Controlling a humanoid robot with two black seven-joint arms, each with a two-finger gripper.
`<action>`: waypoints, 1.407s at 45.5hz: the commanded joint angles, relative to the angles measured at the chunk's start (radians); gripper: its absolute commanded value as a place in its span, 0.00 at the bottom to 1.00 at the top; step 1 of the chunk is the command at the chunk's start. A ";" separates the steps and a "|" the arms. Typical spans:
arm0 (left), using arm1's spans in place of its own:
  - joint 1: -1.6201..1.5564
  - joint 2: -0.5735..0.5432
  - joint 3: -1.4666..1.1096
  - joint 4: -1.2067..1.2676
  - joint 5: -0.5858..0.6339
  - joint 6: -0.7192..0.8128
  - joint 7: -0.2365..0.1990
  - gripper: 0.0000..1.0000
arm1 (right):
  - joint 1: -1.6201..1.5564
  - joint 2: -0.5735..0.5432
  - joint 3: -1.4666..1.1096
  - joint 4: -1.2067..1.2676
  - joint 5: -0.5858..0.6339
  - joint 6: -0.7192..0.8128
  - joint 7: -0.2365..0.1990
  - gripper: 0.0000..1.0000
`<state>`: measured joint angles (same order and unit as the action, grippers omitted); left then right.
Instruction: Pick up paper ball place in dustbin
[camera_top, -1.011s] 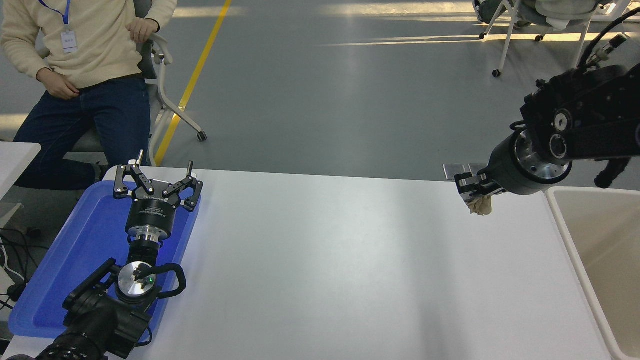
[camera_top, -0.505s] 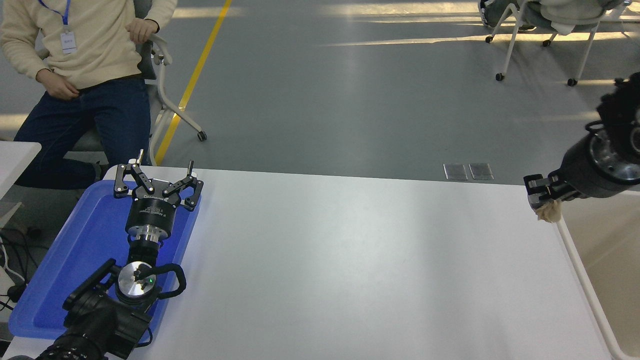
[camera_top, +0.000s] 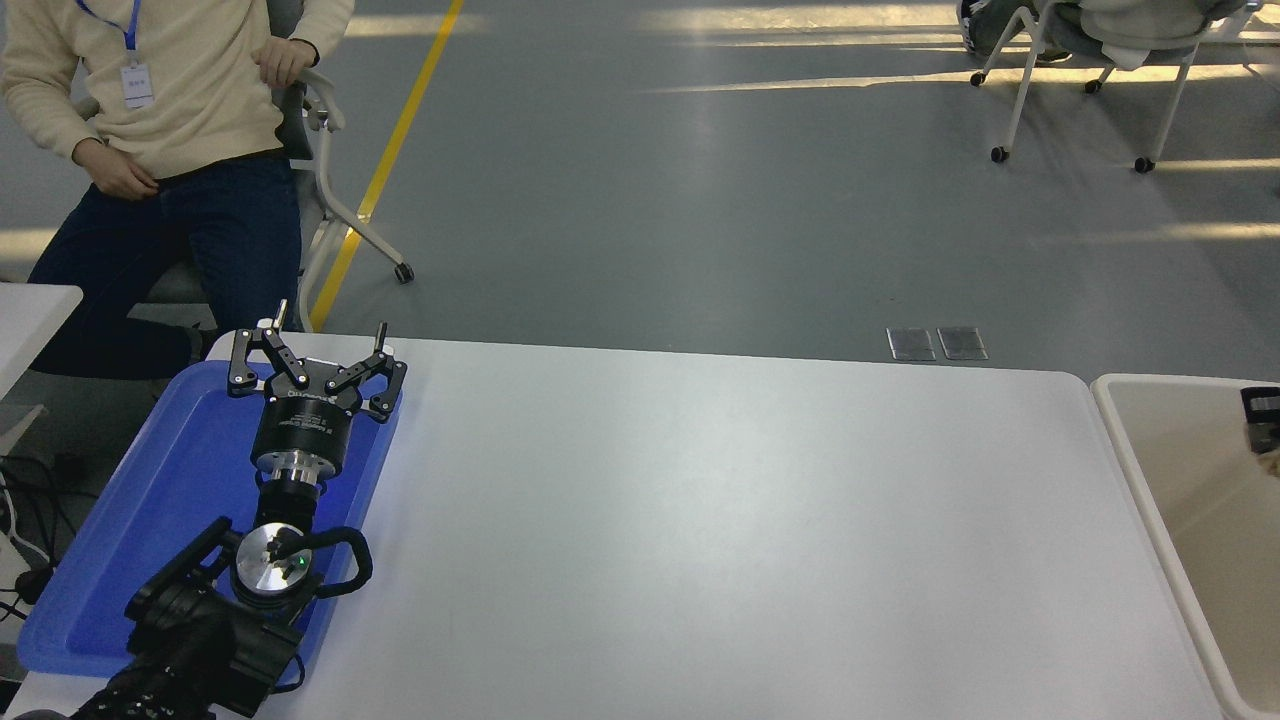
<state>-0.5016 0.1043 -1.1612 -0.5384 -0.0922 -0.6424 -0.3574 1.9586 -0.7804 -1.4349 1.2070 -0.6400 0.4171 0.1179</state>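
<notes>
at three o'clock our right gripper (camera_top: 1264, 425) sits over the dustbin (camera_top: 1120, 425), jaw state unclear. at eight o'clock our left gripper (camera_top: 308, 357) rests spread above the blue tray (camera_top: 150, 520).

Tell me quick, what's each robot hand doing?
Left hand: open, empty, over the tray.
Right hand: barely visible over the bin; cannot tell.
</notes>
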 joint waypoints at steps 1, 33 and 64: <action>0.000 0.000 0.000 0.000 0.000 0.000 0.000 1.00 | -0.179 -0.034 0.008 -0.207 -0.013 -0.008 0.062 0.23; 0.000 0.000 0.000 0.000 0.000 0.001 0.000 1.00 | -0.816 0.013 0.412 -0.713 0.002 -0.041 0.082 0.23; 0.000 0.000 -0.002 0.000 0.000 0.001 0.000 1.00 | -1.254 0.220 0.525 -1.103 0.229 -0.228 0.074 0.28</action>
<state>-0.5016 0.1043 -1.1615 -0.5385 -0.0921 -0.6412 -0.3574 0.8239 -0.6197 -0.9277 0.2002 -0.4878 0.2455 0.1957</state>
